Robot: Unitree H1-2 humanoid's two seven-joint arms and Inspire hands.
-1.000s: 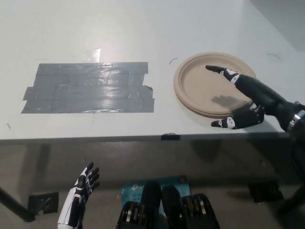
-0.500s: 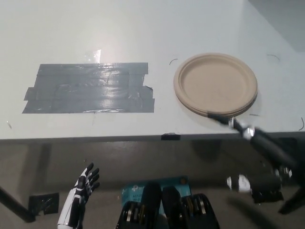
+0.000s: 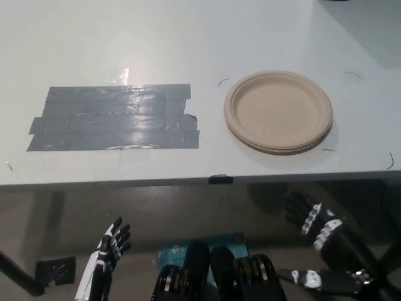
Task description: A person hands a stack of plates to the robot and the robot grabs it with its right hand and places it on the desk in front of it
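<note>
beige paper stack of plates (image 3: 278, 111): flat on white desk (image 3: 188, 37), right of centre, top plate face up. lower rims visible along near and right side of stack. fully on the surface, set back from near edge of desk. well apart from both hands.

grey patch of tape (image 3: 113, 117): overlapping strips, flat on desk, left of stack, separated from it by a bare strip of desk. glare on far strips.

small black tab (image 3: 217, 179): on near edge of desk, between patch of tape and stack, nearer than both.

black right hand (image 3: 335, 248): lower right, below and nearer than desk edge, nearer than the stack. fingers (image 3: 308, 216) spread, pointing far and left; thumb extended to the left. open, gripping nothing.

white left hand (image 3: 108, 254): at rest, lower left, below desk edge, nearer than patch of tape. fingers apart, pointing far. open, gripping nothing.

teal flat item (image 3: 170, 251): on floor, near middle, partly hidden; kind cannot be told.

black square of tape (image 3: 55, 269): on floor, left of left hand.
</note>
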